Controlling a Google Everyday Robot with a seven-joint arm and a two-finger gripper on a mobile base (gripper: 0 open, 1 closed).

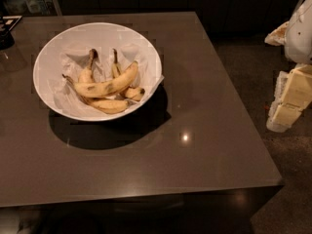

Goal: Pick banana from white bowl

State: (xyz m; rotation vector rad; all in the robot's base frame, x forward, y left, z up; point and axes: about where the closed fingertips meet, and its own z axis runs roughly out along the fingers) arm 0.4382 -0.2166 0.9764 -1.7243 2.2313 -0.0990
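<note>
**Lining Up the Reach for the Banana**

The claw [285, 106] hangs beyond the edge of the tabletop [204, 130], over the floor. It is spread wide open. Nothing appears to be in its grip, so the step in hand looks like the approach.

The bowl [51, 57] sits well apart from the claw, across the tabletop. The banana [107, 85] lies inside it on top of the heap. It runs crosswise, with its blunt end toward the claw and its thin stem on the far side from it.

Smaller bananas [87, 73] crowd it. Two lean behind it with their stems up, and at least one lies under it on the near side. Crumpled paper [68, 99] lines the bowl beneath them all.

To do this well, the claw should probably travel over the rim and come down from above rather than from the side. It would best meet the banana at its middle, set across its width, where it stands clearest of its neighbours. The descent should stay shallow, because going deeper risks snagging the paper or pinching a second fruit. A straight lift should clear the rim before any pull back.
</note>
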